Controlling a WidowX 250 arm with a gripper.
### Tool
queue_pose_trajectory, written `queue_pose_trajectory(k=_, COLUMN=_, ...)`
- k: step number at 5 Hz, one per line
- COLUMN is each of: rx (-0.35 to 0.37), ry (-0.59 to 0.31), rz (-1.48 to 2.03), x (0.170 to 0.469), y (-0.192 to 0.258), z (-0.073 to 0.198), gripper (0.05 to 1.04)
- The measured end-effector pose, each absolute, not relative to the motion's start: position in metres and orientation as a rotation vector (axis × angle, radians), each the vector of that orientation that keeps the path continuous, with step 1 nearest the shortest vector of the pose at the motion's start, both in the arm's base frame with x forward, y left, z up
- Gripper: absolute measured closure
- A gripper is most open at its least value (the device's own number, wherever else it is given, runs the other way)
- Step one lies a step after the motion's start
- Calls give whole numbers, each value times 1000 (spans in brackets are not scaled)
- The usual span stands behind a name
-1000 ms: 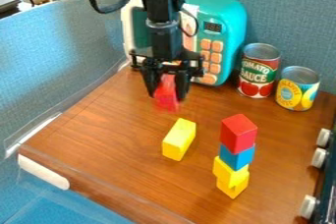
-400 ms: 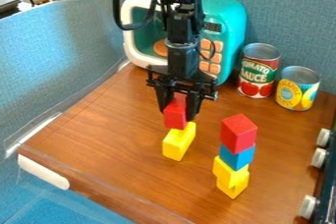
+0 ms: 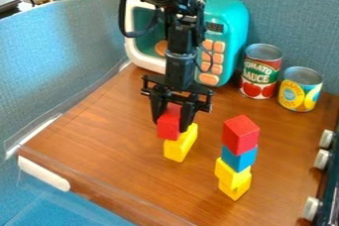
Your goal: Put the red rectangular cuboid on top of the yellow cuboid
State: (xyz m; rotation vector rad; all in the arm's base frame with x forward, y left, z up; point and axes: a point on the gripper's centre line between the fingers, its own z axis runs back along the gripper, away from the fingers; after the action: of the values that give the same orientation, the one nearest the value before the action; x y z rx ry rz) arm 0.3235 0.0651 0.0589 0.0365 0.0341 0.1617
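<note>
My gripper (image 3: 173, 123) hangs over the middle-left of the table, shut on the red cuboid (image 3: 169, 122), which is held upright between the fingers. Directly below and slightly right, the yellow cuboid (image 3: 177, 149) lies on the table, its upper left part hidden behind the red one. The red cuboid's lower end overlaps the yellow top in the view; whether they touch, I cannot tell.
To the right stands a stack with a red cube (image 3: 240, 135), a blue block (image 3: 238, 158) and yellow blocks (image 3: 232, 178). A teal toy microwave (image 3: 229, 36), a tomato sauce can (image 3: 260, 71) and a yellow-labelled can (image 3: 300, 89) stand behind.
The gripper has come right and toward the near side from its earliest place, then lower and slightly left, carrying the red cuboid over the yellow one. The stack has stayed put.
</note>
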Motion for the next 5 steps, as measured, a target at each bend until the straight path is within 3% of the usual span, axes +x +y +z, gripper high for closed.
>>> queue_pose_trajectory(k=2, rx=65, ry=53, rz=158, x=328, y=68, z=51, gripper=494)
queue_pose_trajectory(k=5, rx=37, ry=-8, rz=168, x=333, y=60, z=48, gripper=494)
